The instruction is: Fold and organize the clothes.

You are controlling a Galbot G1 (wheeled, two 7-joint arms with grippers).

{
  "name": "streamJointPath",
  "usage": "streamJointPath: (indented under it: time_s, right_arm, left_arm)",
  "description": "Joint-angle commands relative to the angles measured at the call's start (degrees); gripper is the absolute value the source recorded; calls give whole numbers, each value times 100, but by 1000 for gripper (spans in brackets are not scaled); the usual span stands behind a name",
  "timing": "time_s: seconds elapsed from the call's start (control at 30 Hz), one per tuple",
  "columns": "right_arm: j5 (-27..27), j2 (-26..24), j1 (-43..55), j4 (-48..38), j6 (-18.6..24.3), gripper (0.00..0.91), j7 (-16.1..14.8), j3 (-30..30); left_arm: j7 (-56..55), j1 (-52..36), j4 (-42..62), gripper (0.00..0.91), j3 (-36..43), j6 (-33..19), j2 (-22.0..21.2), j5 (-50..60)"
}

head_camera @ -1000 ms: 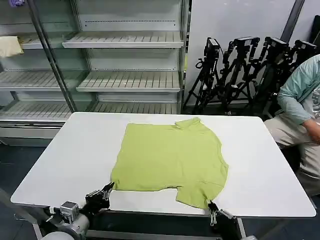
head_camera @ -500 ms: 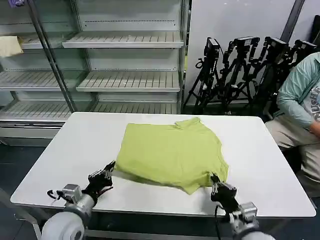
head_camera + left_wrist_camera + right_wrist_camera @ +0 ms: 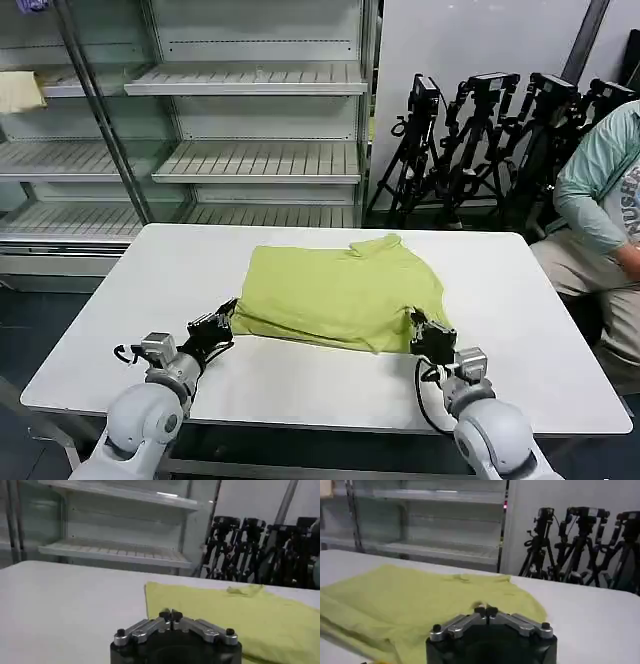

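- Even, bright indoor light from overhead; the white bench (image 3: 520, 330) shows no hard glare.
- Only a thin soft shadow lies under the near edge of the lime shirt (image 3: 340, 290).
- A light strip gleams on a shelf (image 3: 165, 496) in the left wrist view.
- Both wrist views are soft: the tripods (image 3: 570, 540) behind look hazy.

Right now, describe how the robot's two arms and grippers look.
Both arms are rounded pale grey shells ending in silver metal wrist blocks. The left gripper and the right gripper are black, and a thin black cable loops beside each wrist. Up close, the left gripper has a black round base, silver linkage bars with black screws and dark fingertips; the right gripper looks the same.
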Motion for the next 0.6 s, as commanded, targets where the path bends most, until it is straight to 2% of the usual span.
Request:
streamJointPath:
  time_s: [0.03, 0.07, 0.1, 0.33, 0.6]
  right_arm:
    - [-40, 4, 424, -426, -9, 0, -122, -67]
    - [-48, 5, 447, -473, -1, 564, -146, -82]
    - [-53, 5, 462, -502, 8, 907, -154, -95]
    - [-50, 77, 506, -672, 50, 907, -170, -191]
    - [97, 127, 646, -747, 140, 907, 60, -35]
  left_arm:
    - [-31, -272, 338, 30, 75, -14, 2, -87]
    - [-31, -276, 347, 907, 73, -14, 7, -85]
    - [-28, -286, 369, 907, 75, -14, 11, -83]
    - [100, -305, 498, 907, 145, 128, 36, 295]
    - [114, -331, 504, 907, 18, 83, 93, 233]
